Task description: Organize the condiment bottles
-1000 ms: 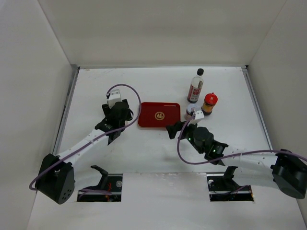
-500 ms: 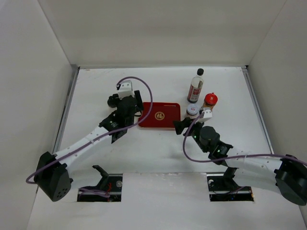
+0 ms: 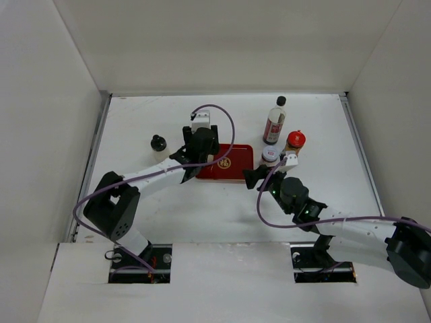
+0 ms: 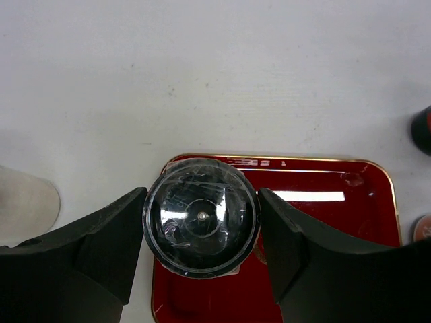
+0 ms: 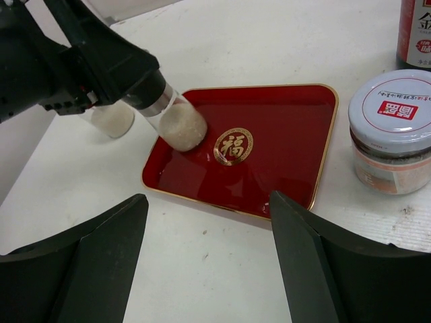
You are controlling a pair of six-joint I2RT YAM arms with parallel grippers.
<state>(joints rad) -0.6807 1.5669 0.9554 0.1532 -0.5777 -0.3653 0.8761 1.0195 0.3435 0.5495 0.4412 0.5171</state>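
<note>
The red tray (image 5: 283, 134) bears a gold 福 inside a round ring at its middle; right of the tray, a red tag with white characters too small to read sits on the lid of the jar (image 5: 389, 134); beyond the jar, the label of the tall bottle (image 5: 417, 33) shows a black character, cut off.

Held shaker (image 4: 202, 217): from the left wrist only its black lid shows, the body is hidden underneath.
Second shaker (image 5: 111, 120): top lost behind the left gripper (image 5: 145, 91) in the right wrist view.
Tall bottle (image 5: 416, 30): cut by the top edge, cap out of sight, label print unreadable.
Silver-lidded jar (image 5: 389, 128): clipped at the right edge.
Red tray (image 3: 241, 165): from above, its left edge is covered by that gripper.
Dark sliver (image 4: 424, 130): right edge, can't name it.
</note>
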